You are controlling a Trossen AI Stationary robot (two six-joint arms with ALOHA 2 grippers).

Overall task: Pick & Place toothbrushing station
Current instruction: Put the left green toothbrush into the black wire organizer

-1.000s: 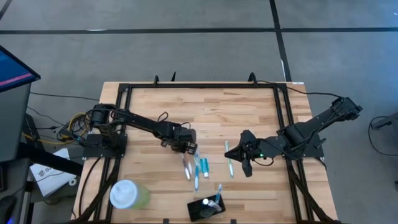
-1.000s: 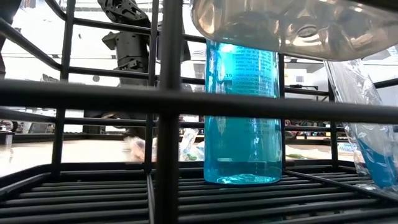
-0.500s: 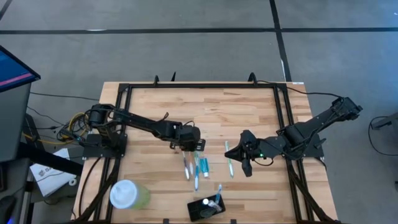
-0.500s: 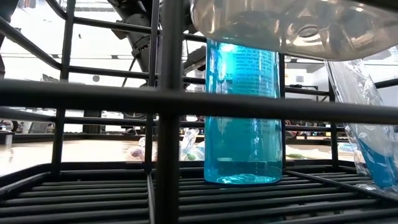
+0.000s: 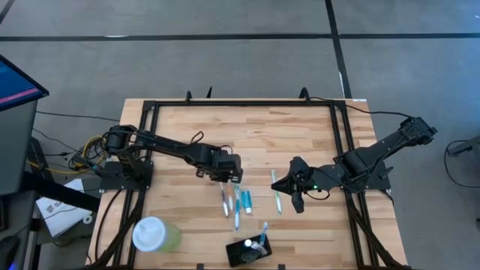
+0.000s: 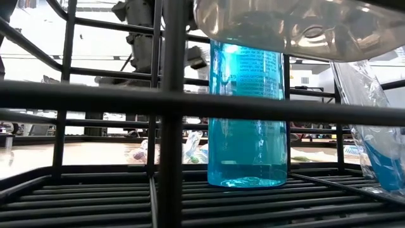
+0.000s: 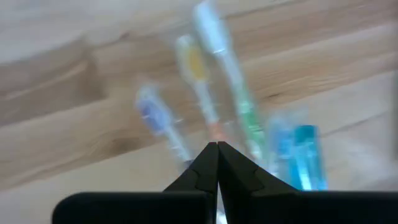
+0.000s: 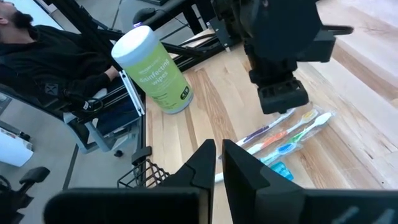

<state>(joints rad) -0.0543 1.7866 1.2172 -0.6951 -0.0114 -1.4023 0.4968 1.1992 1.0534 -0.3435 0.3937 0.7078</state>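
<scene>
Three toothbrushes (image 5: pixel 230 204) and a teal tube (image 5: pixel 246 199) lie flat and side by side on the wooden table, left of its middle. My left gripper (image 5: pixel 231 172) hangs shut just above their far ends; its wrist view shows the blue, orange and green brushes (image 7: pixel 199 87) and the tube (image 7: pixel 301 155) below the closed tips (image 7: pixel 217 148). Another toothbrush (image 5: pixel 275 191) lies beside my right gripper (image 5: pixel 294 196), which hovers shut over the table's right half. The black holder (image 5: pixel 247 252) stands at the near edge with a toothbrush and a tube in it.
A pale green canister of wipes with a white lid (image 5: pixel 154 235) stands at the near left. A black frame (image 5: pixel 247 103) rims the table. In the low view a black wire rack (image 6: pixel 171 101) and a blue bottle (image 6: pixel 247 120) stand close in front. A person (image 8: pixel 56 50) sits beyond the near edge.
My left gripper has risen from just over the toothbrushes and drifted a little toward the table's right, staying shut and rolling slightly. The toothbrushes and tube lie where they were. My right arm has kept still.
</scene>
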